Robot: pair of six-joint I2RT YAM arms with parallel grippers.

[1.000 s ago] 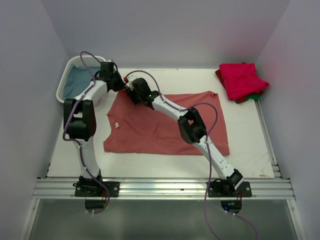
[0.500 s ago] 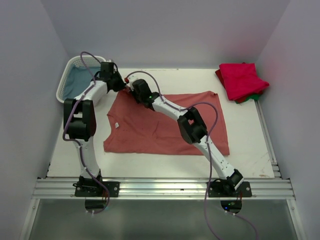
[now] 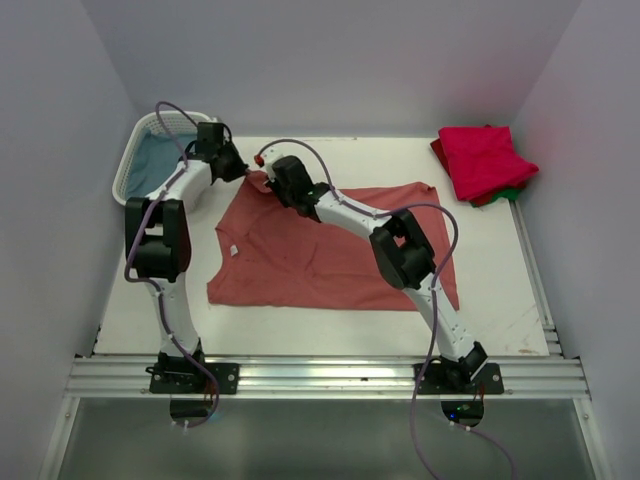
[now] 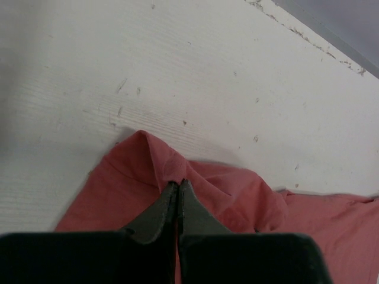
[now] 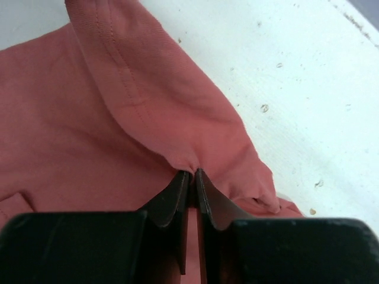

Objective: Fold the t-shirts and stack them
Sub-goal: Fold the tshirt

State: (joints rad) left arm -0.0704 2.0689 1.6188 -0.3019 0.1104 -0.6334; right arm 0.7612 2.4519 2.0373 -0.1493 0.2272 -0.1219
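A large salmon-red t-shirt (image 3: 335, 245) lies spread on the white table (image 3: 370, 160). Both grippers pinch its far left corner, which is lifted into a small peak. My left gripper (image 3: 243, 172) is shut on a fold of this shirt (image 4: 231, 189); the pinch point (image 4: 177, 182) shows the cloth bunched at the tips. My right gripper (image 3: 268, 180) is shut on the shirt's sleeve (image 5: 148, 106), with cloth gathered at its tips (image 5: 192, 173). At the far right sits a stack with a crimson-pink t-shirt (image 3: 485, 160) over a green one (image 3: 512, 192).
A white lattice basket (image 3: 150, 160) with blue cloth inside stands at the back left, right beside the left arm. Grey walls close in the table on three sides. The metal rail (image 3: 320, 375) with the arm bases runs along the near edge.
The right gripper has closed on the shirt's sleeve and drawn slightly back and right, raising the corner. The right arm's elbow shifted right. The left gripper stayed shut in place.
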